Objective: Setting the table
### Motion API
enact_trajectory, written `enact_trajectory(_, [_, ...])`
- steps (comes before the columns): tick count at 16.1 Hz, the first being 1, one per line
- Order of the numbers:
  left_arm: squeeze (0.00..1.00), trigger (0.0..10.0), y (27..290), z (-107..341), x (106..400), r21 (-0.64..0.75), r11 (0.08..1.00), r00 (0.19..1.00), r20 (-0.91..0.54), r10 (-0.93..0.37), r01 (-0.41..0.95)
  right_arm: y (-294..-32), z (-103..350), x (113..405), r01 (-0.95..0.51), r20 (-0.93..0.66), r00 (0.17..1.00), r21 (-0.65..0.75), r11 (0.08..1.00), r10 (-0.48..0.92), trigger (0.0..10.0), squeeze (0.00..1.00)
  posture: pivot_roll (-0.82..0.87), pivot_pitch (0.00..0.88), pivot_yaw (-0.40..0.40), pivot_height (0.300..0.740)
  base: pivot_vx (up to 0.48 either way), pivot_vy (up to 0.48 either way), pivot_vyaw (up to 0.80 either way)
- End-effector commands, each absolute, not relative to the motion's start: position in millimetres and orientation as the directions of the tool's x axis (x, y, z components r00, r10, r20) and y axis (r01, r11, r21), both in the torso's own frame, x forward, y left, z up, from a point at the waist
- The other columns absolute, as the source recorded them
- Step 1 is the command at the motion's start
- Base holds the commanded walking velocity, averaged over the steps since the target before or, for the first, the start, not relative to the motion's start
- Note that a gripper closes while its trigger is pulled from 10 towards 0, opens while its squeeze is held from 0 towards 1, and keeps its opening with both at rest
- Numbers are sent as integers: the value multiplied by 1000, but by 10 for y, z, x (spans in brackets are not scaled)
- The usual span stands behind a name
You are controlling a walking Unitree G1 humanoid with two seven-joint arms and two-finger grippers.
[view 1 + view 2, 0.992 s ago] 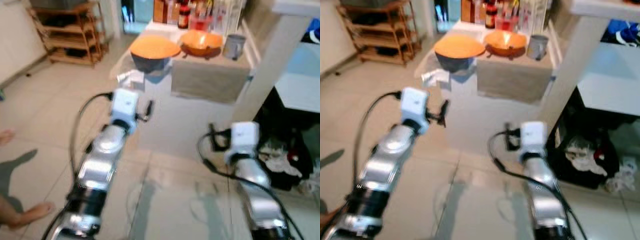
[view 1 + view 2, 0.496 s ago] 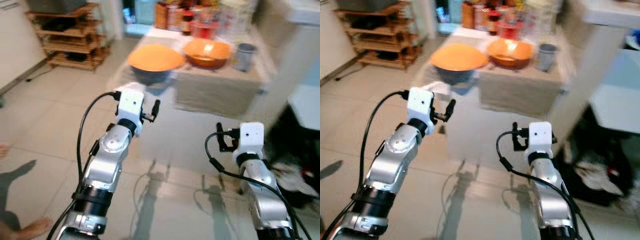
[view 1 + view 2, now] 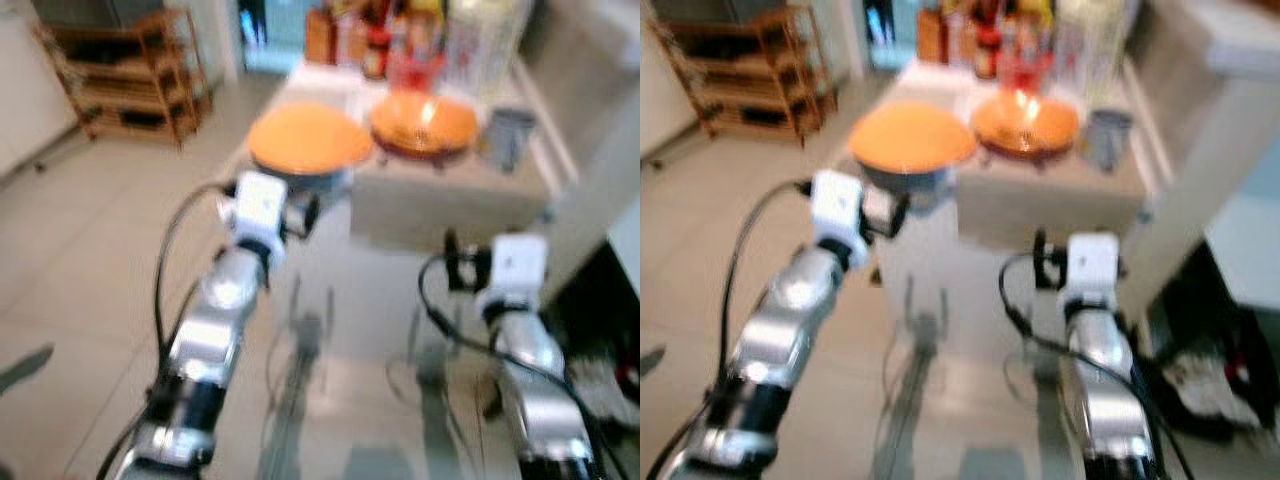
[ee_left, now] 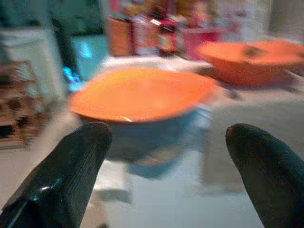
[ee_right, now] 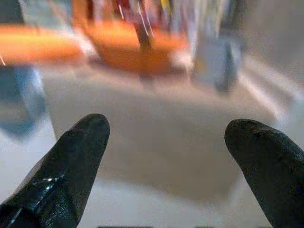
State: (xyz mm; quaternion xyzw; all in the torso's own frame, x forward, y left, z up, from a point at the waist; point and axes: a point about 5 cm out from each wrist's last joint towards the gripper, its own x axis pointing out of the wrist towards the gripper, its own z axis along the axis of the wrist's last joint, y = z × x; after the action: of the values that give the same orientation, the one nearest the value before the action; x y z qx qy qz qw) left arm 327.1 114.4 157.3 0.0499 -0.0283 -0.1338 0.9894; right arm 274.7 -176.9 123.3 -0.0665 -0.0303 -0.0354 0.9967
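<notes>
Table (image 3: 450,205): standing ahead of me, carrying everything below. 
Orange plate (image 3: 308,140): sitting atop a blue bowl (image 4: 147,137) at the table's near left corner. 
Orange bowl (image 3: 424,122): resting just beside it. 
Grey cup (image 3: 508,135): standing to the right. 
Left gripper (image 4: 166,156): hovering before the plate, fingers (image 4: 71,166) spread. 
Right gripper (image 5: 166,156): facing the table, fingers gaping.

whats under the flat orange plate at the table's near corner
A dark blue-grey bowl sits under the flat orange plate, which rests on its rim. The bowl's inside is covered, so any contents can't be seen.
</notes>
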Motion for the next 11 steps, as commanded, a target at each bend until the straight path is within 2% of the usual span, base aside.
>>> enact_trajectory(1, [0, 10000, 1231, 1669, 3285, 108, 968, 968, 85, -234, 225, -1747, 1266, 2730, 80, 83, 994, -116, 990, -71, 10000, 86, -20, 0, -8, 740, 469, 0, 0])
enact_trajectory(3, [0, 10000, 1460, 1580, 3205, 16, 983, 983, -2, -185, 185, -1824, 1203, 2502, 89, 48, 995, -82, 993, -85, 10000, 86, -25, 0, -6, 740, 0, 0, 0])
enact_trajectory(5, [0, 10000, 1509, 1549, 3162, 3, 984, 984, -18, -178, 178, -1837, 1147, 2416, 82, 24, 996, -87, 993, -81, 10000, 90, -29, 0, -5, 740, 0, 0, 0])
enact_trajectory(8, [0, 10000, 1466, 1524, 3106, -23, 976, 976, -28, -218, 218, -1843, 1112, 2335, 86, 11, 996, -85, 993, -85, 10000, 82, -32, 0, -3, 740, 0, 0, 0])
enact_trajectory(9, [0, 10000, 1351, 1558, 3074, -13, 957, 957, -9, -290, 290, -1825, 1087, 2300, 86, -1, 996, -81, 993, -87, 10000, 90, -33, 0, -2, 740, 0, 0, 0])
enact_trajectory(11, [0, 10000, 1291, 1624, 3072, 13, 946, 946, 22, -323, 323, -1829, 1107, 2308, 88, -1, 996, -84, 993, -89, 10000, 90, -38, 0, -2, 740, 154, 0, 0])
